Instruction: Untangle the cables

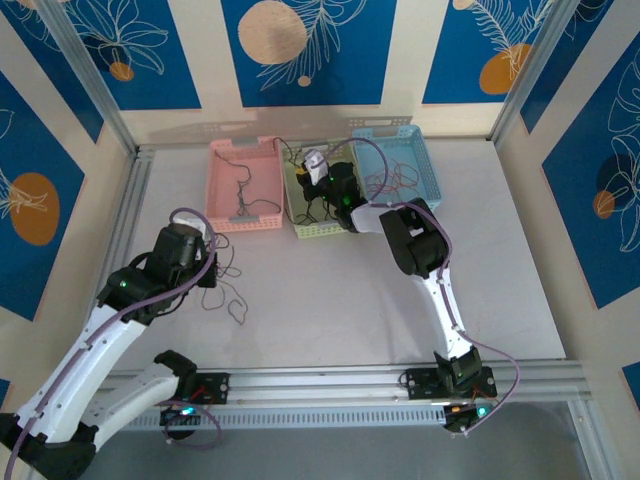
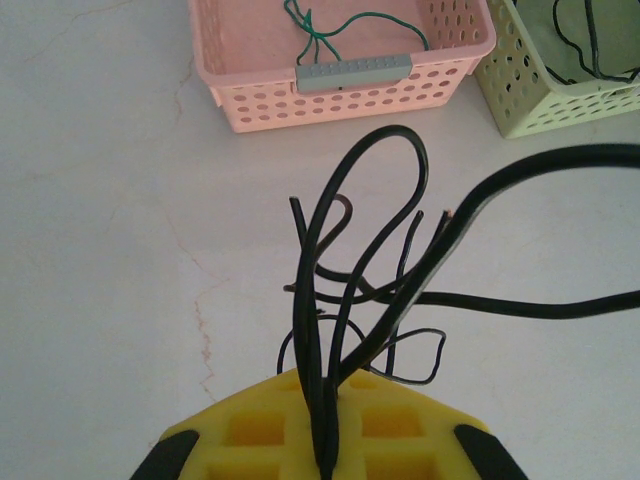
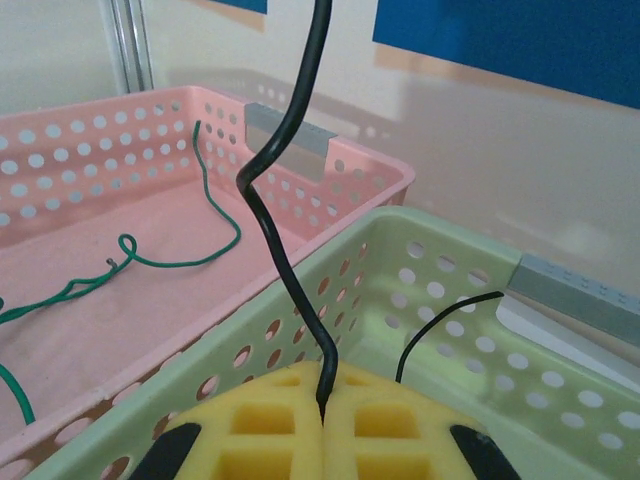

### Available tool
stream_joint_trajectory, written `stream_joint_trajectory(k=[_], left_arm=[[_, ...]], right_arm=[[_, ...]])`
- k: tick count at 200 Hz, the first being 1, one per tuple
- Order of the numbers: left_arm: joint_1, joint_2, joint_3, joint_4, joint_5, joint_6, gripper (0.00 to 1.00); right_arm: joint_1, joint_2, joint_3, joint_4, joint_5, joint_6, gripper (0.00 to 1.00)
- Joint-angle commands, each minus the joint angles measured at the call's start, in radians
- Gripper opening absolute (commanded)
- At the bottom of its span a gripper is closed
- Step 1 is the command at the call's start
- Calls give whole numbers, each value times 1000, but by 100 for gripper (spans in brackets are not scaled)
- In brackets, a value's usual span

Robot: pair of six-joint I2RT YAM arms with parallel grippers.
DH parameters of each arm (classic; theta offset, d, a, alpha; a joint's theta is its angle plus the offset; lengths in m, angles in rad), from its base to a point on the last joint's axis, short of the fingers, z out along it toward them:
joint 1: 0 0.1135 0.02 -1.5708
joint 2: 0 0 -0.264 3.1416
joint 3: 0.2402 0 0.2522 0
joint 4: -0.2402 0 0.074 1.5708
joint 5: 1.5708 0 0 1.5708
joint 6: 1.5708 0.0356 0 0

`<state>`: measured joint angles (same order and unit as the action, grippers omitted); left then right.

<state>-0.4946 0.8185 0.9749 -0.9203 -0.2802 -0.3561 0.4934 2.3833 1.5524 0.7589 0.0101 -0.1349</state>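
Observation:
My left gripper (image 2: 328, 440) is shut on a bundle of black cables (image 2: 370, 250) that loop up and fan out over the white table. In the top view this left gripper (image 1: 208, 265) sits at the left, with loose black cables (image 1: 230, 295) trailing on the table beside it. My right gripper (image 3: 322, 405) is shut on one black cable (image 3: 280, 240) that rises out of the frame's top. It hangs over the green basket (image 3: 420, 225), next to another black cable end (image 3: 440, 320). From above, the right gripper (image 1: 335, 185) is over that basket.
Three baskets stand in a row at the back: pink (image 1: 245, 222), green (image 1: 320, 228) and blue (image 1: 432, 175). A green cable (image 3: 200, 250) lies in the pink basket (image 2: 340, 100). Reddish cables (image 1: 390, 170) lie in the blue one. Metal frame rails border the table.

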Motion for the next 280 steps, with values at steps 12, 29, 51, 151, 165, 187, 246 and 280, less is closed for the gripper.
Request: stream_joint_trajectory(k=[12, 29, 51, 151, 165, 187, 246, 280], left_arm=[[10, -8, -7, 8, 9, 14, 0], [10, -9, -7, 8, 9, 14, 0], [10, -7, -7, 7, 11, 14, 0], [10, -4, -7, 8, 12, 16, 0], [10, -4, -8, 8, 13, 16, 0], [10, -4, -7, 8, 12, 16, 0], [9, -5, -8, 8, 14, 15, 0], [10, -4, -7, 8, 13, 16, 0]], right_arm=[[-10, -86, 38, -73, -6, -109, 0], [-17, -107, 47, -113, 2, -148, 0], [-25, -113, 77, -190, 24, -223, 0], [-70, -46, 191, -409, 183, -274, 0], [-69, -30, 215, -444, 193, -283, 0], [-63, 2, 254, -492, 212, -322, 0], [-49, 49, 310, -630, 240, -532, 0], [-42, 61, 320, -655, 265, -639, 0]])
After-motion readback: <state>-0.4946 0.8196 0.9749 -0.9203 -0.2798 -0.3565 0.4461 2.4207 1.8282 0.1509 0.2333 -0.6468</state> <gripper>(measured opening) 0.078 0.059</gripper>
